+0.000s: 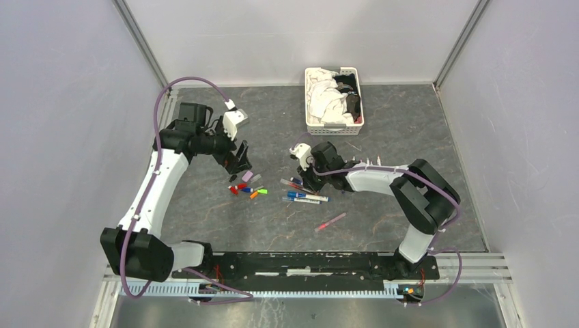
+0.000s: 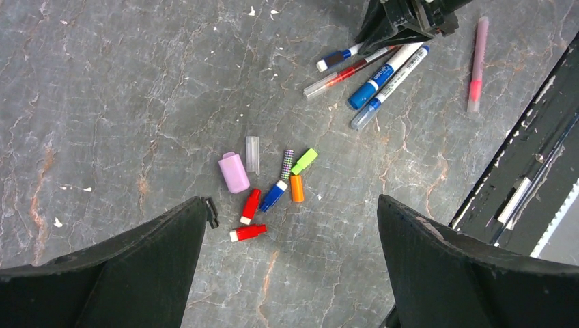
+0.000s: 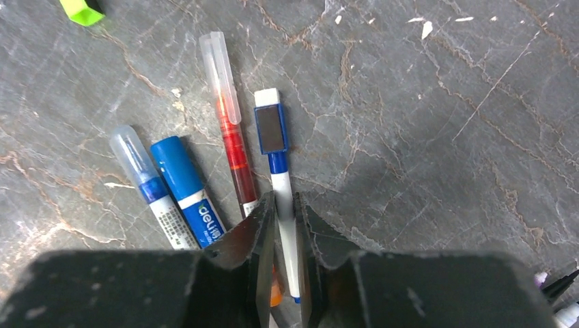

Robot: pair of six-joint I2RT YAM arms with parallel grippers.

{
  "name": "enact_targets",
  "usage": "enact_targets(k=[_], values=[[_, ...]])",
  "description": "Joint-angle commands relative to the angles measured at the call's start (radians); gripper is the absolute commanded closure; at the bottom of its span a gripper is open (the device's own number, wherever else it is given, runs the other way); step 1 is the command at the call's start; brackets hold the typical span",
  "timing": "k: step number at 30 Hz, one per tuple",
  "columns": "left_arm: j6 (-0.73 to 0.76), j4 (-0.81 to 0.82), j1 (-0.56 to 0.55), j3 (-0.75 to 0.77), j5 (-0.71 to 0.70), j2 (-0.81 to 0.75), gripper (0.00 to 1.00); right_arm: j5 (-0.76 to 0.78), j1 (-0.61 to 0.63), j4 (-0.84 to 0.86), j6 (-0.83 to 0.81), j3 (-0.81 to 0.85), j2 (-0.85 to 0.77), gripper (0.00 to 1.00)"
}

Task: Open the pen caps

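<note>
Grey marbled desk (image 1: 410, 137) carries a scatter of pens (image 2: 372, 78) and loose pen caps (image 2: 273, 184). The right end effector (image 3: 284, 205) is clamped on a slim white pen (image 3: 276, 160) with a blue cap. That pen lies against the desk beside a red pen (image 3: 229, 130) and 2 blue markers (image 3: 181, 178), all capped. The left end effector (image 2: 290, 205) hangs above the desk, fingers spread wide and gripping nothing. Below it lie 8 caps clustered together: lilac, clear, green, orange, blue, patterned and 2 red. A pink pen (image 1: 331, 221) lies apart, nearer the arm bases. A white basket (image 1: 334, 127) of cloths sits at the far edge.
</note>
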Motion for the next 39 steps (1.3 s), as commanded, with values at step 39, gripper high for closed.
enact_targets(k=[39], values=[[0.146, 0.049, -0.178, -0.099, 0.364, 0.102, 0.12, -0.815, -0.044, 0.047, 0.157, 0.192, -0.107, 1.00]])
